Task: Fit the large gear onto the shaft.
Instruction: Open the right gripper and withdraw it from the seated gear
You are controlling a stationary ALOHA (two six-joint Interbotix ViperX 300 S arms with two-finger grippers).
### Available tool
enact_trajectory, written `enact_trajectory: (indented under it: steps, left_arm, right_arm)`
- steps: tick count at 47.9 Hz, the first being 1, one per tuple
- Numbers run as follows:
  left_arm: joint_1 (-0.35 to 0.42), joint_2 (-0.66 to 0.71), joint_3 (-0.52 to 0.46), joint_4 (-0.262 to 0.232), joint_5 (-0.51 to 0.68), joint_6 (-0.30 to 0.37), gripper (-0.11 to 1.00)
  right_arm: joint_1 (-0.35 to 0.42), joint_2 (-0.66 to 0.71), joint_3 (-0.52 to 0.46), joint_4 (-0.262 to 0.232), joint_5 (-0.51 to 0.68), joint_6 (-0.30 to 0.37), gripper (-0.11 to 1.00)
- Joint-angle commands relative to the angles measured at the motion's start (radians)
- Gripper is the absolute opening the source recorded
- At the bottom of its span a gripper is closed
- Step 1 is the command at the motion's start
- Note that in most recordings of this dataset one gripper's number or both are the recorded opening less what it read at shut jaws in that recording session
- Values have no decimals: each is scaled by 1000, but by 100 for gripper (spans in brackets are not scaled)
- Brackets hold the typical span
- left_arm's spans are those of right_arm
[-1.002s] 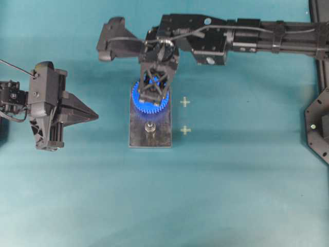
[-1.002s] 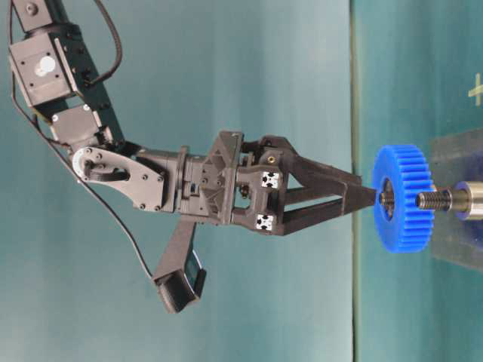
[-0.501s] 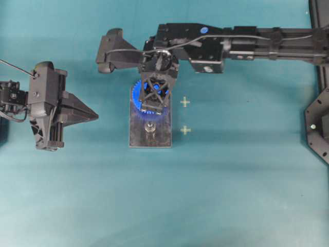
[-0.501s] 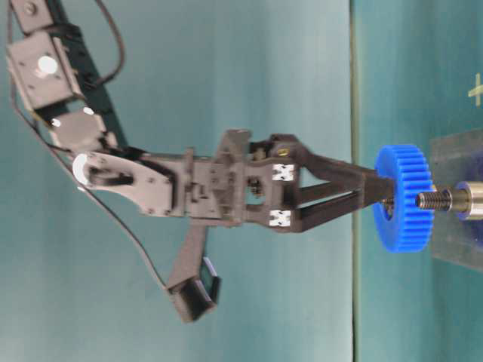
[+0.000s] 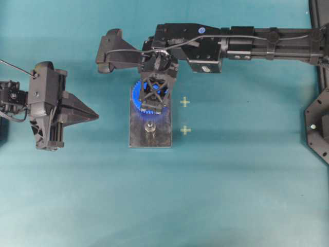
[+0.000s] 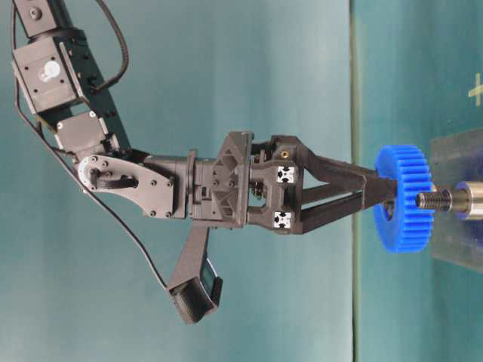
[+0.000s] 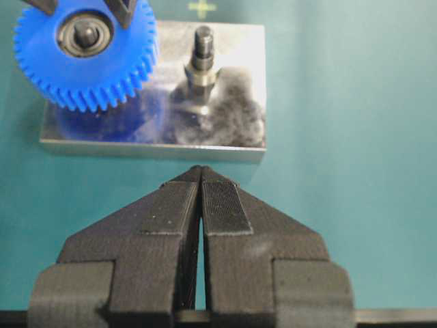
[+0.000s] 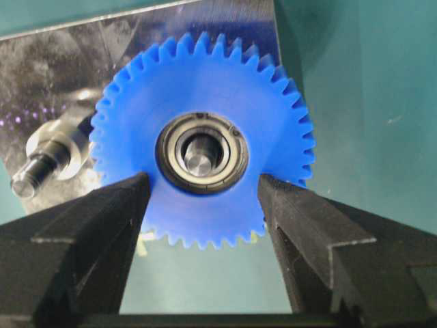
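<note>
Now the right gripper (image 8: 201,205) stands spread, its fingers (image 8: 82,225) straddling the gear's (image 8: 205,102) hub without clamping; gear sits on the plate's (image 7: 235,133) far shaft (image 8: 199,161). Left gripper (image 7: 202,181) rests pinched shut, empty, apart. Overhead, arm hides most teeth.

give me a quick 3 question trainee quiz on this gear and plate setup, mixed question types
1. True or false: the left gripper has its fingers pressed together with nothing between them.
2. Multiple choice: where is the large gear? A) lying flat on the teal table beside the grey plate; B) with its bearing hub around a shaft on the grey plate; C) held up by the left gripper.
3. Fill in: the right gripper has one finger on each side of the gear's ____.

Key:
1. True
2. B
3. bearing hub; the fingers stand apart, in front of the gear's blue face.
</note>
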Motion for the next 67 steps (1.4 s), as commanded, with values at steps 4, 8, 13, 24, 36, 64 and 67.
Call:
enact_trajectory:
  steps: [4, 8, 13, 24, 36, 64, 67]
  left_arm:
    - [0, -3, -12, 2, -9, -2, 0]
    - [0, -3, -14, 2, -11, -2, 0]
    - [0, -3, -14, 2, -29, 0, 0]
    - [0, -2, -2, 2, -44, 0, 0]
    - [-5, -2, 2, 2, -81, 0, 0]
    - [-21, -12, 23, 2, -155, 2, 0]
    - [-21, -11, 25, 2, -155, 2, 0]
  right_arm:
    - [-2, -115, 49, 0, 12, 0, 75]
    - [-3, -173, 104, 0, -18, -3, 75]
    - [-6, -261, 198, 0, -72, -2, 75]
    - [-12, -422, 362, 0, -186, 3, 75]
    - [-8, -571, 502, 2, -327, 2, 75]
    - [-5, -831, 801, 6, -549, -3, 75]
    - [-3, -873, 839, 6, -618, -6, 75]
